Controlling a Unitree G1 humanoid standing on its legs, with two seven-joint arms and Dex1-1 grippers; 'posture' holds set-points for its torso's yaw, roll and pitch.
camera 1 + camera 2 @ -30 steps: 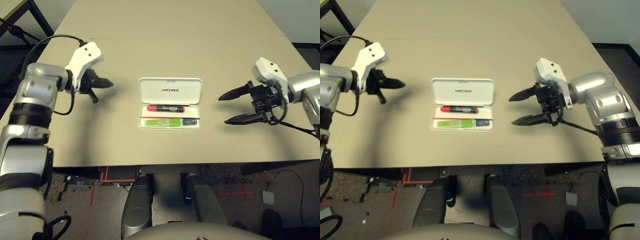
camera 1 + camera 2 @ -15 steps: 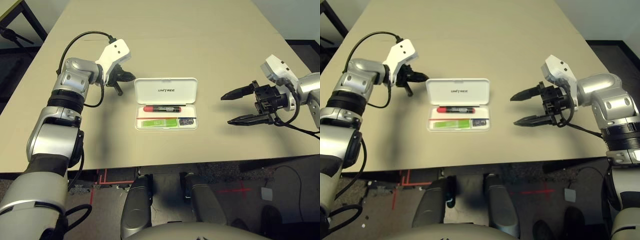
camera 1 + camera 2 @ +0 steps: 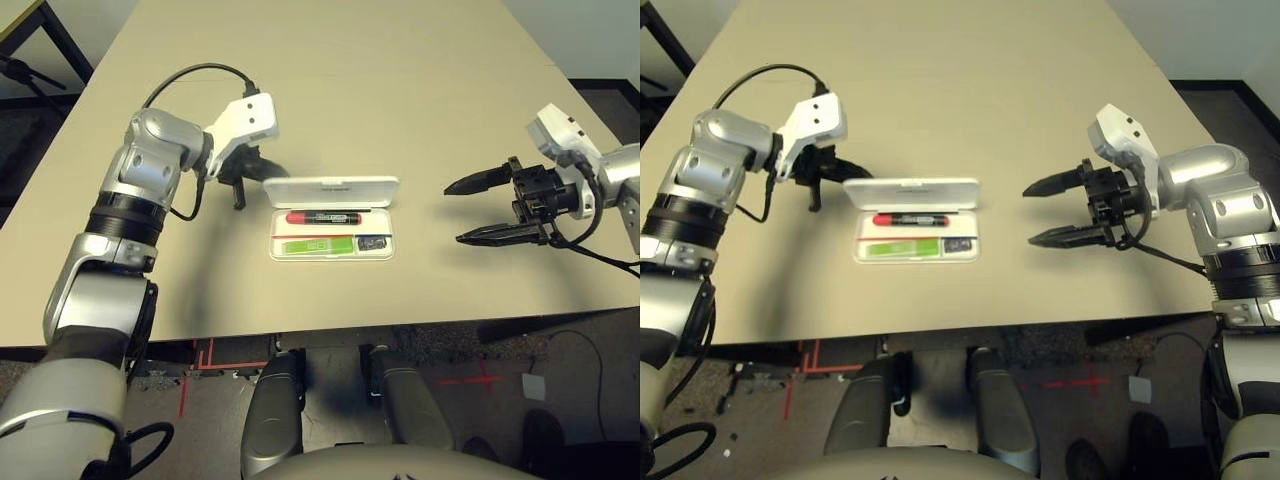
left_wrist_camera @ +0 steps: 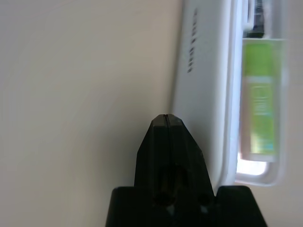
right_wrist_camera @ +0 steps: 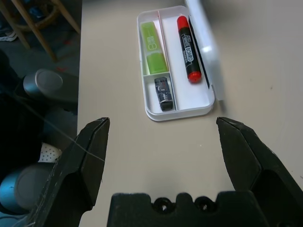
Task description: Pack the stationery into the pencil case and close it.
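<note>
One broad beige tabletop (image 3: pixel 420 110) lies under both my arms, smooth and matte, with a soft shadow falling beneath the left one. The white pencil case (image 5: pixel 184 113) sits on it between my grippers, toward the near edge. Its lid (image 3: pixel 335 190) is up at a tilt on the far side, so the case is open. Inside I can see the red marker (image 5: pixel 189 52) in the wider compartment, and across the divider the light green stick (image 5: pixel 154 47) and the small dark block (image 5: pixel 164 94), each in its own section.

My left gripper (image 4: pixel 165 117) has its fingers pressed together, holding nothing, at the back of the lid by its left end; I can't tell whether they touch. My right gripper (image 3: pixel 453 214) is spread wide and empty, well to the right of the case.

Past the near edge, red tape (image 3: pixel 485 380) marks the dark floor (image 3: pixel 215 425), near a pale square (image 3: pixel 534 390). Wooden legs (image 5: pixel 35 30) stand beyond the table, and a pale wall (image 3: pixel 580 40) rises behind.
</note>
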